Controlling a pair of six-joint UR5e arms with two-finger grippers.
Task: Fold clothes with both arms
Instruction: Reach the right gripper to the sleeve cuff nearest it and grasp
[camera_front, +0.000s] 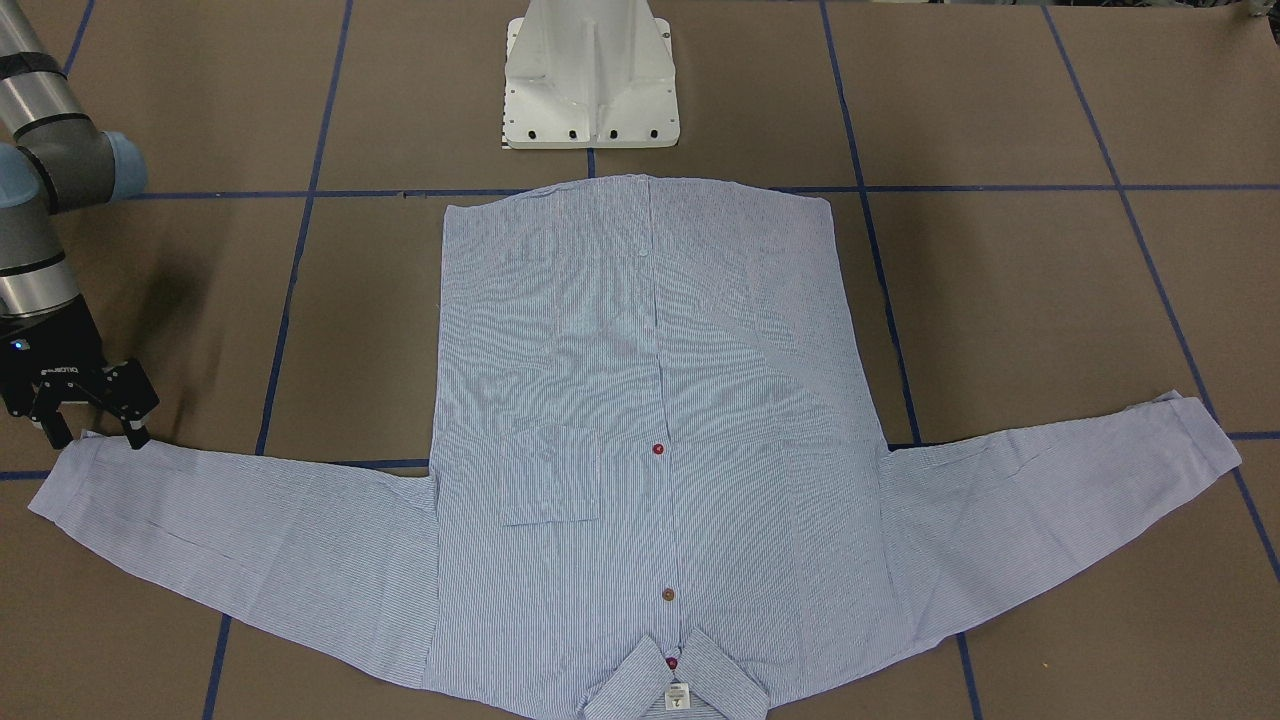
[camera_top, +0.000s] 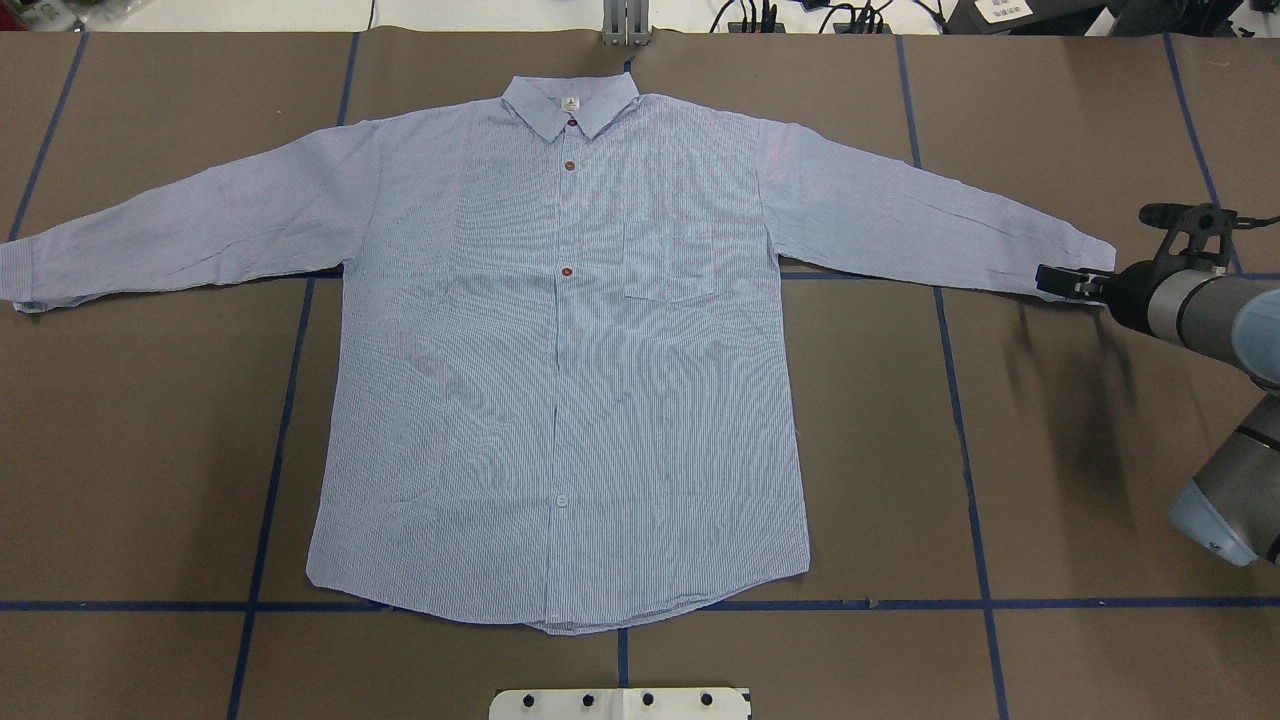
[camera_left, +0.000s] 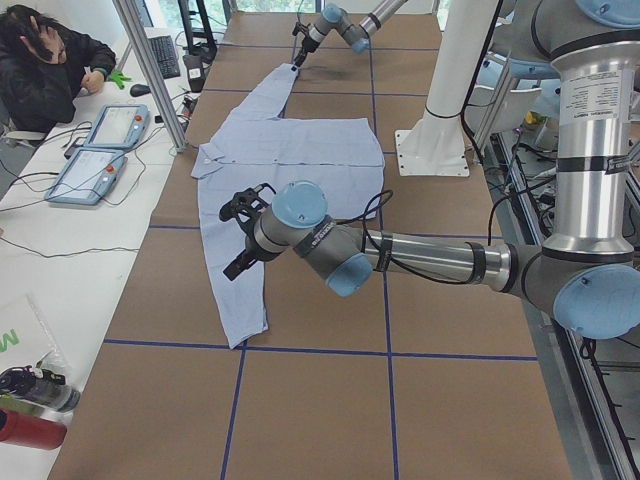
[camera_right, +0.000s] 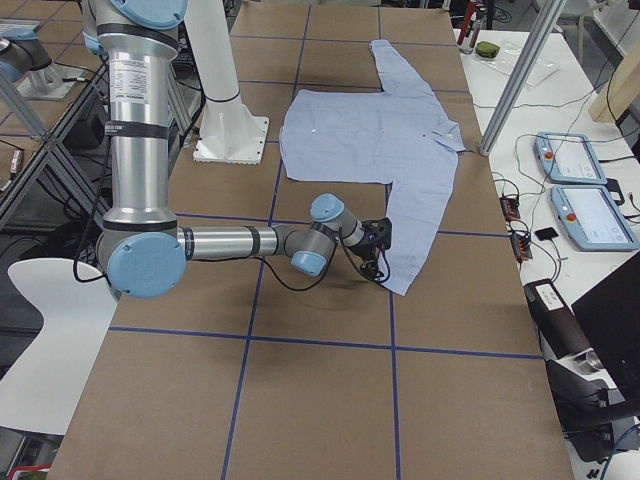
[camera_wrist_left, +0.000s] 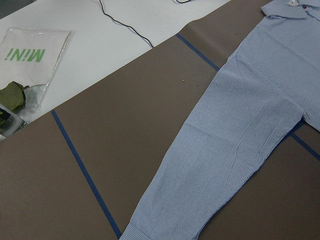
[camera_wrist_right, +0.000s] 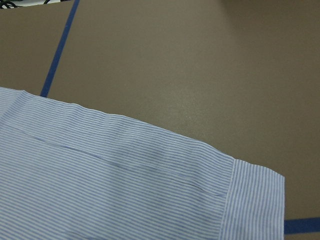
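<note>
Right gripper (camera_front: 97, 432) stands low over the table (camera_top: 1050, 450) with its two black fingers spread apart, right at the corner of the cuff (camera_wrist_right: 252, 200) of the sleeve on the robot's right side. Whether the fingers touch the cloth I cannot tell. The right arm (camera_front: 40, 130) comes down to it from the table's end.

The left gripper (camera_left: 238, 238) shows only in the side view from the robot's left end, where it hangs over the other sleeve (camera_wrist_left: 225, 145). Whether it is spread or pressed together I cannot tell. The left arm (camera_left: 430, 262) reaches out to it high above the table and almost level.

The shirt (camera_top: 560, 380) lies flat in the middle of the table, front up and buttoned, both sleeves stretched out to the sides. Its collar (camera_top: 570, 100) is on the side far from the robot, and its hem is near the white pedestal base (camera_front: 590, 90). The chest pocket (camera_top: 668, 262) is on the robot's right half.

Brown paper covers the table, and blue tape lines (camera_top: 965, 450) cross it; some of them pass under the shirt.

Beyond the collar side stands a white bench with two teach pendants (camera_left: 100, 125) and cables, and a person (camera_left: 45, 60) sits there. A plastic bag with green letters (camera_wrist_left: 30, 55) and some bottles (camera_left: 30, 395) also lie on this bench
</note>
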